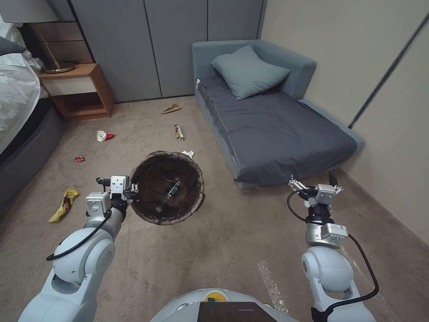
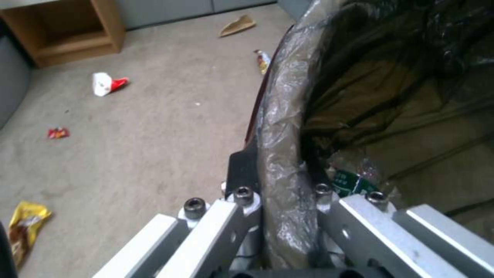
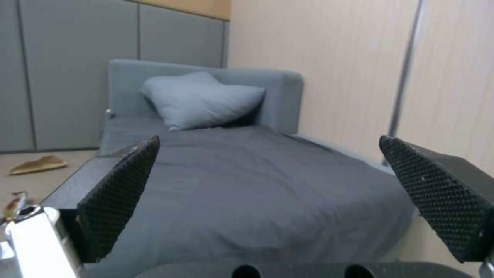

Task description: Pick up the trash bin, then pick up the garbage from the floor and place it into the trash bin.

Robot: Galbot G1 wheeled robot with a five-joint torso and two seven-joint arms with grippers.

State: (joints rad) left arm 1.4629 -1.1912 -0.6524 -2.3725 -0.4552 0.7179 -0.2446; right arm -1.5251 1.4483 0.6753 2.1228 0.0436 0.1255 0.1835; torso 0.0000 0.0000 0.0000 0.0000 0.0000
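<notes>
While the trash bin [image 1: 167,188] hangs above the carpet, the left tool [image 2: 280,208] is clenched on its bag-covered rim, with a bottle already inside. It seems light and stiff, but the bag film is slippery, so the rim is the right place to hold. A yellow wrapper [image 1: 64,204] lies near. The right tool [image 1: 315,184] hovers released beside the sofa [image 1: 277,129].

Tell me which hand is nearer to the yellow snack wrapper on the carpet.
Left. The left hand, clamped on the trash bin's rim, sits just right of the yellow snack wrapper. The right hand hangs open far across the floor, by the sofa bed.
</notes>
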